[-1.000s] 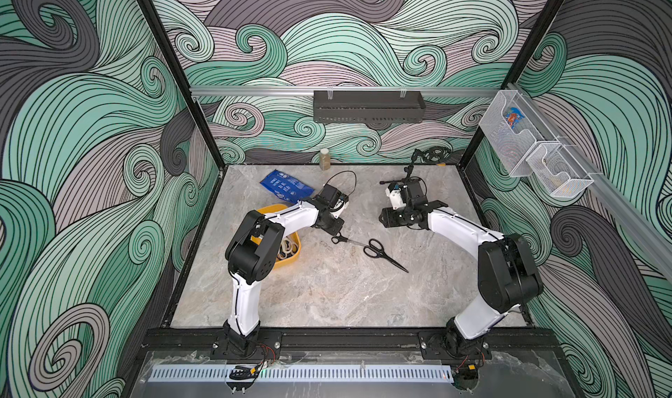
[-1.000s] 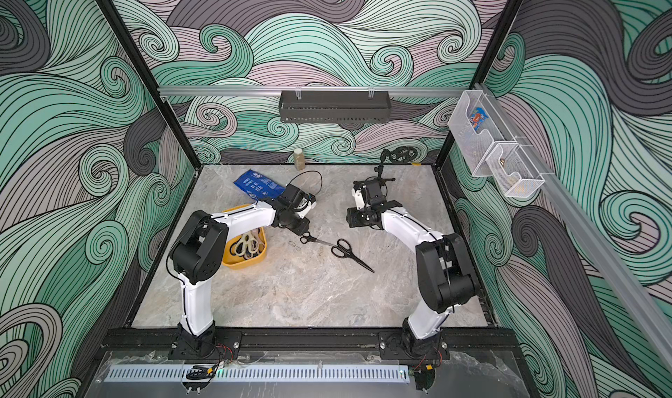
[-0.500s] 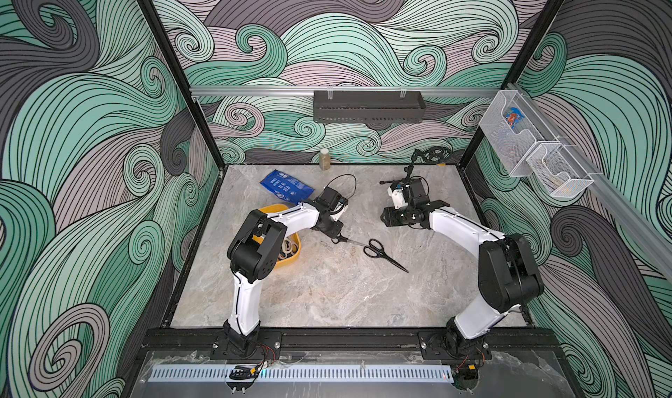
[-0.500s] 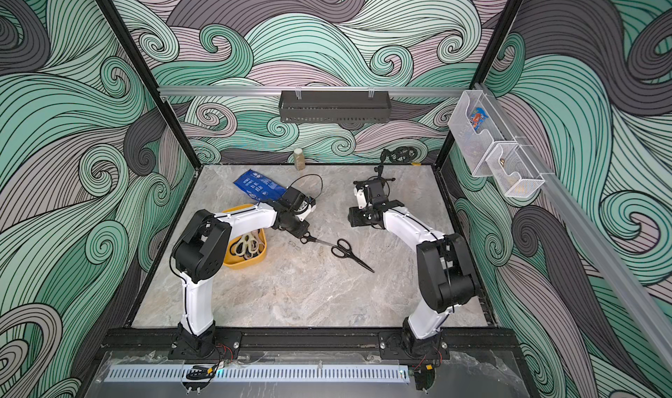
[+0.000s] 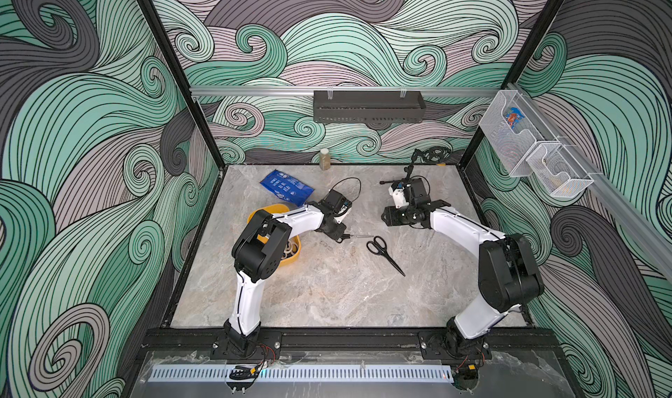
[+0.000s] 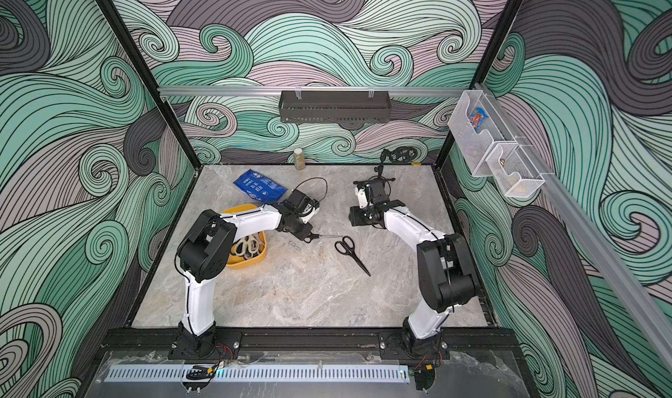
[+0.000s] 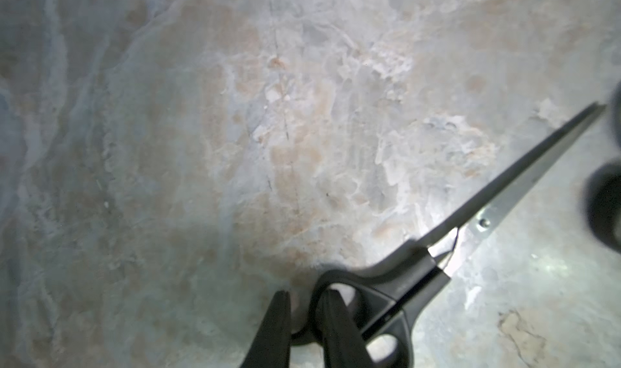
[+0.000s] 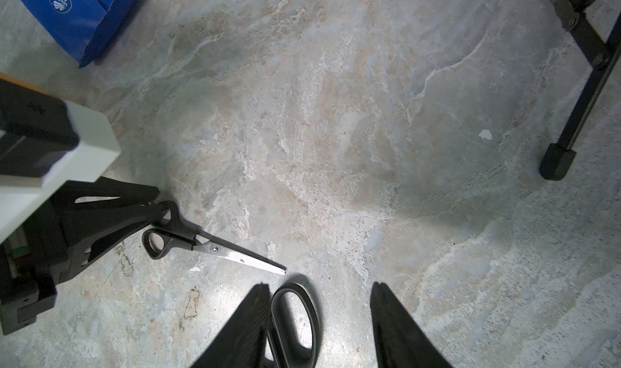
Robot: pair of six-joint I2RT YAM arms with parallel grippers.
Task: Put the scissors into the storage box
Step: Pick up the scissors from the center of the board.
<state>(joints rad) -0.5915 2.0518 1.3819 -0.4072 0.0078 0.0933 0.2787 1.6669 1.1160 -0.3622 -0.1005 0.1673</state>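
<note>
Black-handled scissors with silver blades lie on the marble table. My left gripper is low over them. Its jaws are pinched in on the rim of one handle ring, as the right wrist view also shows. An all-black pair of scissors lies just right of them. My right gripper hangs open above that pair's handle ring, holding nothing. The yellow storage box sits at the left under the left arm, with cream-handled scissors inside.
A blue packet lies behind the box. A small bottle stands at the back wall. A black mini tripod stands behind the right gripper. A black wall tray and white wire baskets hang on the walls.
My left gripper's jaws have narrowed onto the scissors' handle ring. The scissors still lie on the table. The right arm has not moved.
</note>
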